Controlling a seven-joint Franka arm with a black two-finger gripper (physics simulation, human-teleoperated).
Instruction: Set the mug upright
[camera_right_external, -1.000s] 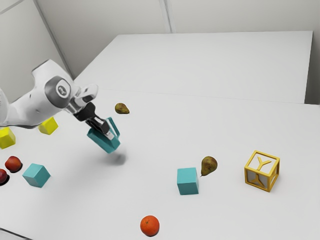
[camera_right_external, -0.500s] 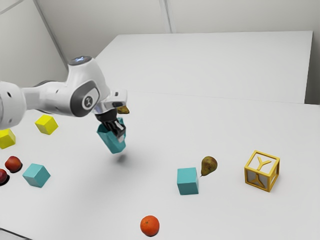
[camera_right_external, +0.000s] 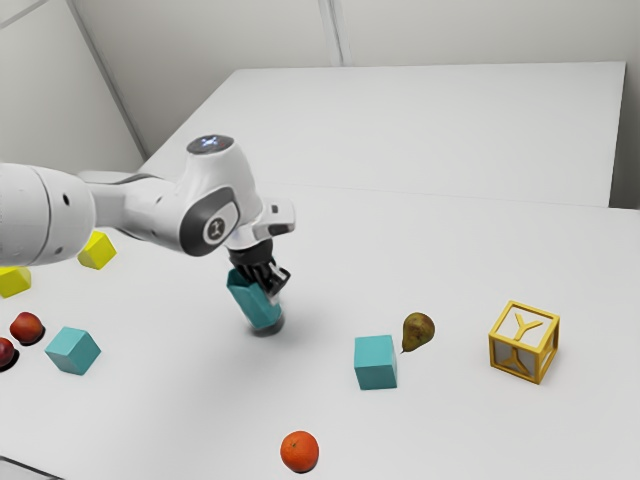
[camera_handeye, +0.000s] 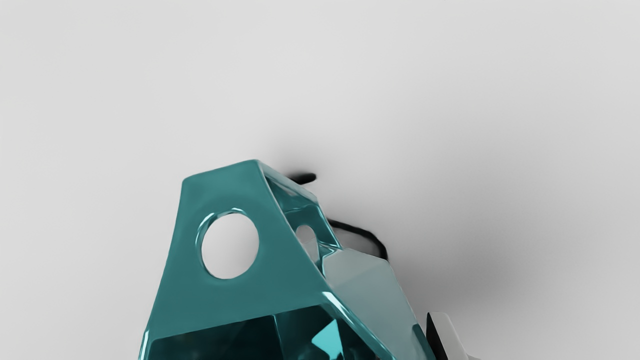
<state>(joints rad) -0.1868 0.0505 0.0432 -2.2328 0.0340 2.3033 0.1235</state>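
The teal mug (camera_right_external: 253, 302) is tilted over the white desk (camera_right_external: 330, 270), its mouth up towards the exterior view's left and its base low, over a dark patch of shadow. Whether that base touches, I can't tell from here. The hand (camera_right_external: 270, 286) looks clamped on the mug up near the rim; beside its wall I can make out 1 pale fingertip (camera_handeye: 445, 336).

The thing looks stiff to me, glazed like pottery or hard plastic, so the walls won't give under a squeeze. That shine worries me a bit: flat, slick faces could let it pivot between the fingers if the base catches an edge. I'd guess it's light enough for 1 hand, yet it might chip if dropped.

A wall near the rim seems a sound place to hold, leaving the base free to meet the desk flat. I'd avoid the broad piece with the round hole (camera_handeye: 225, 296), likely the handle; pulling there would probably twist it.
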